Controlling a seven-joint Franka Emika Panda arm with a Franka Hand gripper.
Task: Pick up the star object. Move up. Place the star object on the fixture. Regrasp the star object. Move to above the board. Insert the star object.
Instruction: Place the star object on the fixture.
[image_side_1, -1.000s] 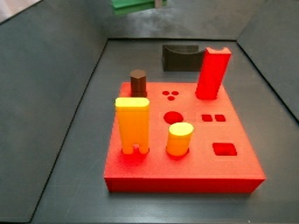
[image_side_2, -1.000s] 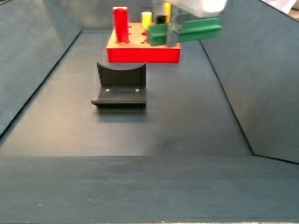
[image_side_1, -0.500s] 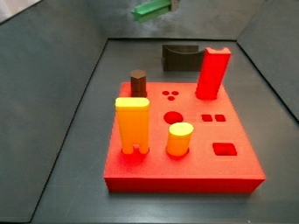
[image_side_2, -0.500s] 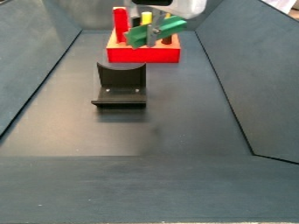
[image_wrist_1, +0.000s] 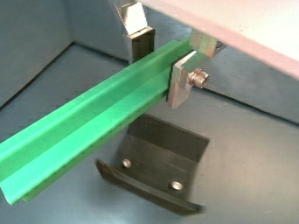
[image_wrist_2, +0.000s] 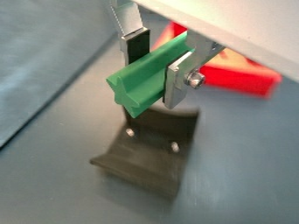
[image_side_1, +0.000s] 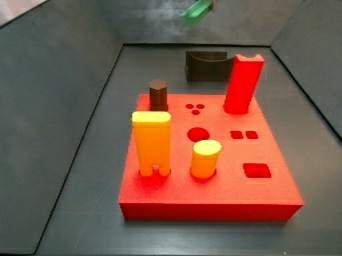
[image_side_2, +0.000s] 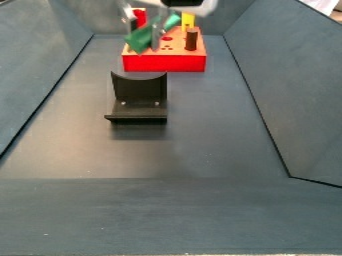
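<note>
The gripper (image_wrist_1: 162, 59) has its flat silver fingers (image_wrist_2: 179, 80) clamped on the long green star-section bar, the star object (image_wrist_1: 93, 122), and carries it in the air. The bar's long axis runs crosswise to the fingers. Directly beneath lies the dark notched fixture (image_wrist_2: 149, 156), apart from the bar, near the red pegged board (image_side_2: 166, 61) at the floor's far end.

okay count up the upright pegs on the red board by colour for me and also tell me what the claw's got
Red pegs: 1
Brown pegs: 1
Yellow-orange pegs: 2
Total on the board: 4
The claw, above the fixture, holds 1 green star object.
</note>
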